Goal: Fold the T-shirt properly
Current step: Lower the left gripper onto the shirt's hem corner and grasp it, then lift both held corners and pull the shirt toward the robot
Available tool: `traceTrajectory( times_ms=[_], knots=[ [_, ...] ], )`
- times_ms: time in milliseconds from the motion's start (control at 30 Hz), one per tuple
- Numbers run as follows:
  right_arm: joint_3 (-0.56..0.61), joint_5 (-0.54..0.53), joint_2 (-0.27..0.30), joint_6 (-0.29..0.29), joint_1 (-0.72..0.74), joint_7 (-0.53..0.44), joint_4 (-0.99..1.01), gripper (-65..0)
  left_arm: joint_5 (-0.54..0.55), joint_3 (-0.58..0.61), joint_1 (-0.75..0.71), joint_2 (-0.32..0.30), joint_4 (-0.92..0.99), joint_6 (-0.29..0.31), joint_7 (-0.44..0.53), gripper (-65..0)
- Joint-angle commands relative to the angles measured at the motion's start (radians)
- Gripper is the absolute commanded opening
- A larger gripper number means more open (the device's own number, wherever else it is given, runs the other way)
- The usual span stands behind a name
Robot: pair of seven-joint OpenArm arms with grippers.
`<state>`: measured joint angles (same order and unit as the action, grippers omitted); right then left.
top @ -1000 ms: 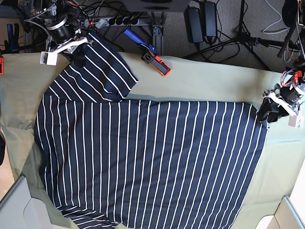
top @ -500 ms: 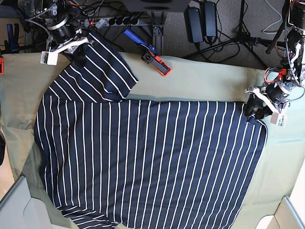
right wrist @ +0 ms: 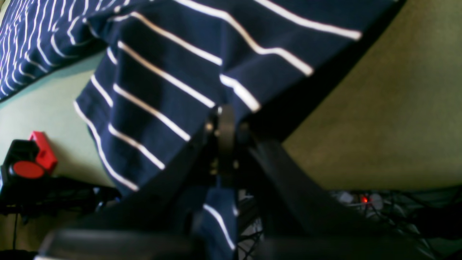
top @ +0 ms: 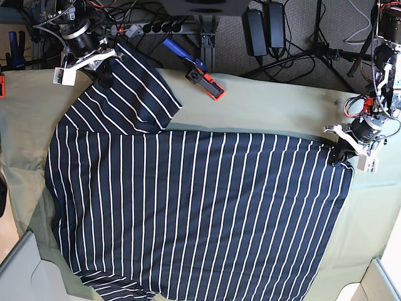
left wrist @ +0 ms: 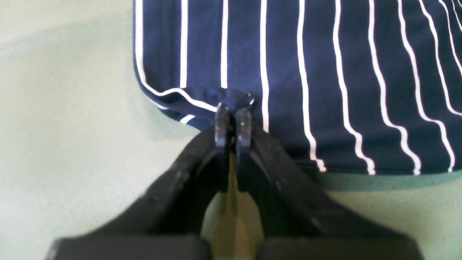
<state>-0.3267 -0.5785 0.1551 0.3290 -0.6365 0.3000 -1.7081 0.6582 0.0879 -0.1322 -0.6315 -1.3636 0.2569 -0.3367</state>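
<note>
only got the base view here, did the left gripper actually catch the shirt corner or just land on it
Observer: caught. In the left wrist view the left gripper is shut on a small pinch of the T-shirt at its corner edge.
Operator: and the right one
Observer: the right gripper is shut on the sleeve's edge, and the sleeve fabric drapes past its fingers.
Operator: anything under that sleeve
Observer: the right wrist view shows a red and black clamp to one side of the sleeve, clear of it.
</note>
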Motion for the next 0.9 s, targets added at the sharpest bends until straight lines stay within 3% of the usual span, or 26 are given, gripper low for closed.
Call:
traceTrajectory(
  times_ms=[0,167,500,733,867],
  knots=[
    [-0.004,-0.005,0.008,-0.001,-0.004,-0.019,-0.018,-65.0,-0.004,-0.008,0.016,-0.018,-0.011,-0.014,0.019,-65.0],
    [-0.004,-0.004,0.008,0.0,-0.004,-0.019,-0.018,-65.0,-0.024,-0.01,0.016,-0.026,-0.012,-0.006,0.023,-65.0],
    [-0.016,0.042,0.008,0.024,-0.005,0.029,-0.046,-65.0,0.032,-0.01,0.015,-0.079,-0.059,0.115,0.009,-65.0],
    [-0.118,-0.09,0.008,0.025,-0.011,0.207,-0.159,-65.0,0.035,-0.01,0.013,-0.144,-0.135,0.122,-0.016,-65.0],
    [-0.203,-0.161,0.01,0.053,-0.039,0.22,-0.225,-65.0,0.047,-0.011,0.013,-0.185,-0.137,0.122,-0.02,-65.0]
  ],
)
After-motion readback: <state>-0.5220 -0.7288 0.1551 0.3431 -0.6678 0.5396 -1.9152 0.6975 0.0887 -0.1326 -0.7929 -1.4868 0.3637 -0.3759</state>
